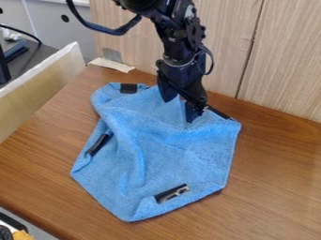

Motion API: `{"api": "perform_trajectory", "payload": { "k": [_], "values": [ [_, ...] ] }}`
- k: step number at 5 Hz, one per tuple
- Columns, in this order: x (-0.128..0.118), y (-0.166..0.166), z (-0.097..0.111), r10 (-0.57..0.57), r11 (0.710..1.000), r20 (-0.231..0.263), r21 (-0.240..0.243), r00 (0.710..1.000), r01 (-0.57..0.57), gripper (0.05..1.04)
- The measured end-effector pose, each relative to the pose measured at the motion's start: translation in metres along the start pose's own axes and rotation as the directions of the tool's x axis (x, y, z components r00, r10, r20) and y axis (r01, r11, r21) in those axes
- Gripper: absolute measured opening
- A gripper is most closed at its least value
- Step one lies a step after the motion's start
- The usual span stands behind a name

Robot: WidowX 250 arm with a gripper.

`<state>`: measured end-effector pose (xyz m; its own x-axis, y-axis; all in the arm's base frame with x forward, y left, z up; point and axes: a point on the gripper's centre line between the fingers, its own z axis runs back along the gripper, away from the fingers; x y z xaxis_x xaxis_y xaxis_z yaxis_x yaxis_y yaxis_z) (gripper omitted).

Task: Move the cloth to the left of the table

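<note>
The cloth (182, 159) lay on the desk (276, 187), near the middle of what I could see, its near corner pointing to the front edge and its far part under my tool (179, 108). I judged the step in hand to be the grasp. The near patch (168, 192) and the side patch (98, 145) looked stiffer than the cloth, so a slow, low pull seemed best, to let that loose spread trail without rolling under. Farther back, my tool was released, its fingers (167, 91) well apart, with blue cloth showing between them. A good grip called for them to sink a little, pinch a full fold rather than one thin layer, and keep off the far patches (128, 88). After that, a small lift would likely have tested the hold before any sideways drag.

Counted from near to far: one desk, one cloth, four dark patches on it (one near, one at the side, two far), one tool with two fingers, one pale board (47, 86) beside the desk, one pale strip (112, 65) at its back, and two wood panels (288, 56) behind.
</note>
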<state>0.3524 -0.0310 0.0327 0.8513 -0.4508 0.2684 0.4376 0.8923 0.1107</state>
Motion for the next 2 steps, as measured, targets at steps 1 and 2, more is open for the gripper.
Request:
{"api": "perform_trajectory", "payload": {
  "k": [1, 2],
  "values": [
    [-0.0053, -0.0025, -0.0093, 0.004, 1.0, -0.028, -0.013, 1.0, -0.004, 0.999],
    [-0.0133, -0.0063, -0.0102, 0.024, 0.999, -0.043, -0.025, 0.999, -0.025, 0.999]
  ]
}}
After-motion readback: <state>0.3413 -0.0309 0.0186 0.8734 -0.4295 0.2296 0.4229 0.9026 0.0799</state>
